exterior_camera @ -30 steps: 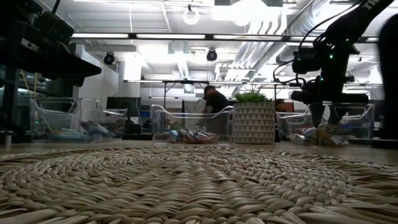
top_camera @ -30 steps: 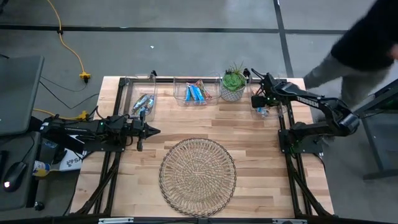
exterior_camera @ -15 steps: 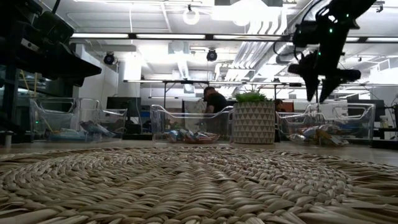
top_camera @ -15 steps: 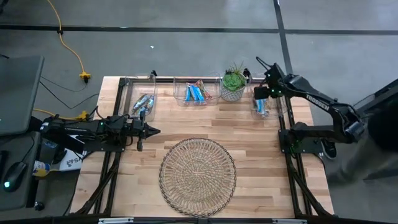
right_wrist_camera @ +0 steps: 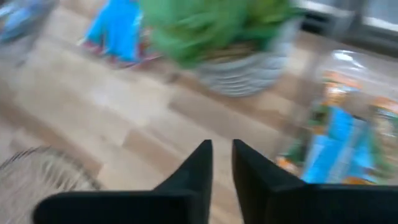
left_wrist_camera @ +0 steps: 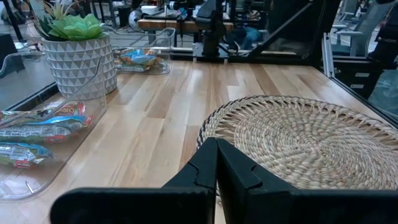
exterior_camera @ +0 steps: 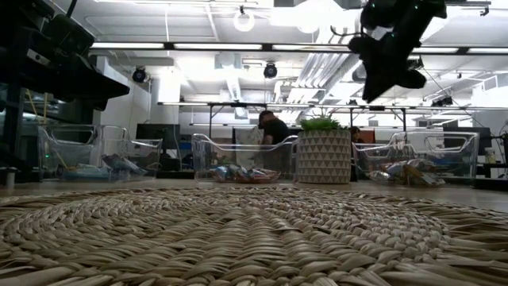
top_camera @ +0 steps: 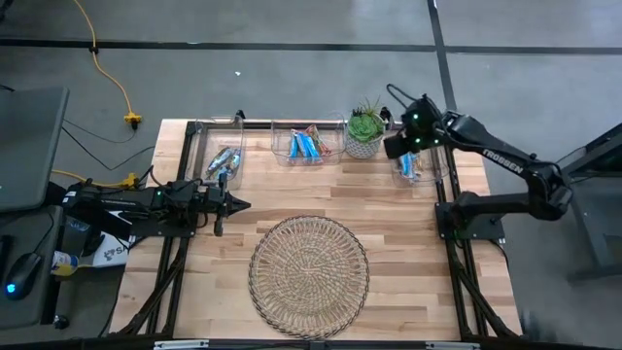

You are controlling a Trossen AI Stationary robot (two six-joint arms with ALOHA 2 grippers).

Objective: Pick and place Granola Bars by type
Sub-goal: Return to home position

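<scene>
Right end effector (top_camera: 393,148) high over far right part of surface (top_camera: 408,255), between plant (top_camera: 365,126) and right bin (top_camera: 429,175); fingers narrowly parted, gripping nothing. Left end effector (top_camera: 243,204) clenched, empty, parked near left edge. Granola Bars (top_camera: 307,146) lie in three clear bins along far edge; none visible on basket (top_camera: 309,276). Step in hand looks like homing. Keep height first, swing clear of plant leaves and bin rim, then fold arm smoothly toward right edge. Don't dip near bins.
</scene>
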